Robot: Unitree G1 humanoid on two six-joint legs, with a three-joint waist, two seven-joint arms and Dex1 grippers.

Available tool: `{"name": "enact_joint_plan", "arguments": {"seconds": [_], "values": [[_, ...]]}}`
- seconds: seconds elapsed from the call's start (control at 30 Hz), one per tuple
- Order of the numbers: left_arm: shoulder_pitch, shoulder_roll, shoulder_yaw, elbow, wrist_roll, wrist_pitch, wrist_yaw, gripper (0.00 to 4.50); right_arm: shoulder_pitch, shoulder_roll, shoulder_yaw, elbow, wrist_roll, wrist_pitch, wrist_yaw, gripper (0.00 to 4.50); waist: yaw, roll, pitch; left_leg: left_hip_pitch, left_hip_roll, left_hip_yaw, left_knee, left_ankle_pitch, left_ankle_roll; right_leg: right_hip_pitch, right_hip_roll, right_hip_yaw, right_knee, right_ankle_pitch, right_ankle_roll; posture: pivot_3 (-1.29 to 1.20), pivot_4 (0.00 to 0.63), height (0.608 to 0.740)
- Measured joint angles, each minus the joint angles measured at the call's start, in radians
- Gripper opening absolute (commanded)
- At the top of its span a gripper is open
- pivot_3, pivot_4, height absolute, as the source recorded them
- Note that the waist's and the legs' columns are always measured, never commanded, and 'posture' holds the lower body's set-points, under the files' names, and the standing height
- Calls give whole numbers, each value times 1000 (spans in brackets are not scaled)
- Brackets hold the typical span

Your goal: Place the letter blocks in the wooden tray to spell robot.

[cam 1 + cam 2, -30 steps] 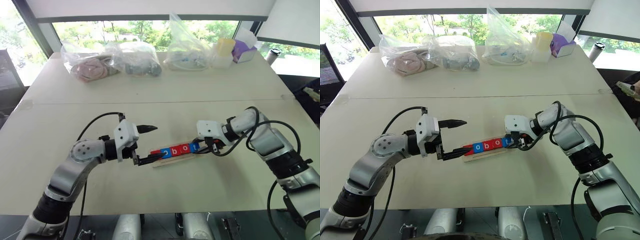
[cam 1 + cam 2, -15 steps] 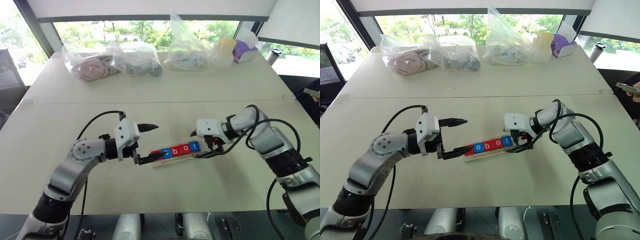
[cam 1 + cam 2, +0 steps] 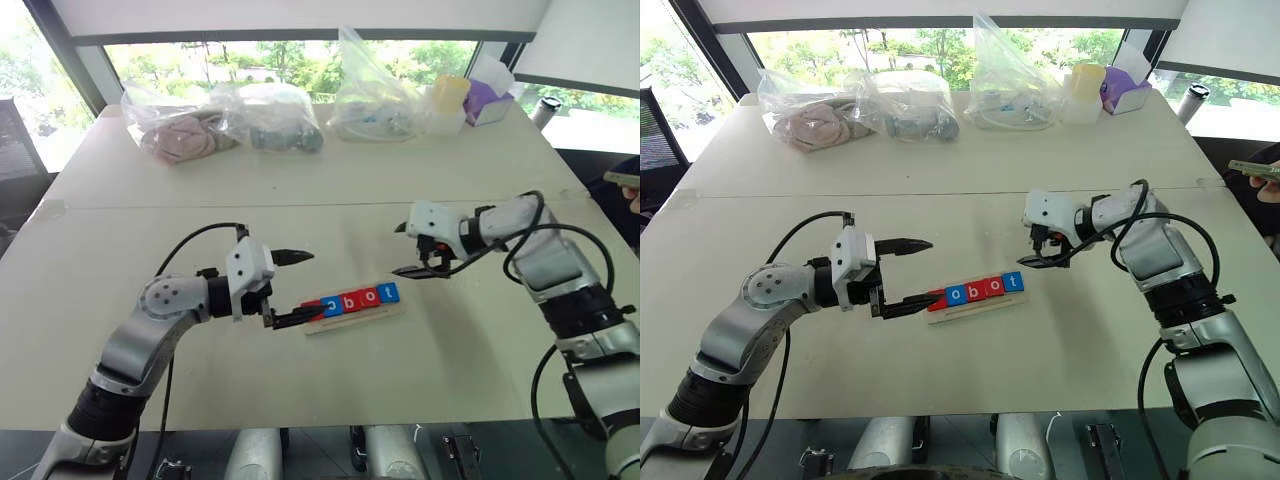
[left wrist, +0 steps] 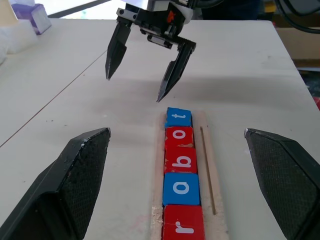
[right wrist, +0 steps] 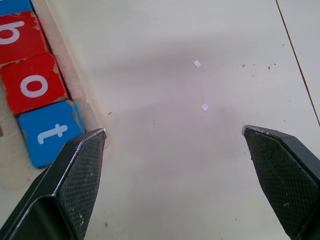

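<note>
**All five tiles seated; right claw clear of the row, left claw at the "r" end**

The wooden tray [image 4: 210,165] lies on the surface [image 3: 330,390] between the two arms. The letter blocks [image 4: 182,175] sit in it in one unbroken line: red r, blue o, red b, red o, blue t. Judged from this, the word is spelled and the placing work is done; what remains is withdrawal.

Right claw [image 3: 1037,243]: jaws spread wide, empty. It hangs above the surface just beyond the "t" end of the tray, apart from the tile, as the left wrist view shows.

Left claw [image 3: 297,288]: jaws wide apart, gripping nothing. It is turned on its side at the "r" end. The lower finger lies close against that end of the tray; whether it touches cannot be told. The upper finger stands well above the row.

Recommendation for the step in hand:
- Lift the left claw straight away from the tray end before swinging, so the lower finger does not drag the tray or nudge the "r".
- Keep both claws spread during retreat.
- Confirm the "t" sits square against the rim; in the right wrist view it looks slightly skewed.
</note>
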Motion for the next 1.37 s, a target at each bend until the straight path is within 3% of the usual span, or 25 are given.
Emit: {"name": "enact_joint_plan", "arguments": {"seconds": [0.67, 0.93, 1.13, 1.37], "values": [[17, 10, 5, 6, 1, -14, -9, 4500, 54, 20, 16, -60, -4, 4, 17, 4478, 0, 0, 0, 0, 0, 0, 0, 0, 0, 0, 0, 0, 0, 0, 0, 0, 150, 740], [32, 22, 7, 5, 10, -8, 12, 4500, 31, -20, -106, -206, 86, 173, -13, 4478, 4, 0, 0, -1, 0, -1, 0, 0, 0, 0, 0, 0, 0, 0, 0, 0, 150, 740], [51, 77, 56, -3, 3, 20, 22, 4500, 329, -195, -253, -479, 214, 359, 19, 4478, 24, 0, 0, -1, 0, 0, 0, 0, 0, 0, 0, 0, -1, -1, -1, 0, 150, 740], [202, 121, 153, -69, -28, 54, 34, 4500, 521, -214, -460, -708, 384, 576, -58, 4478, 14, 0, 0, 0, 1, 0, 1, 0, 0, 0, 0, 0, -1, 0, -2, 0, 150, 740]]}}
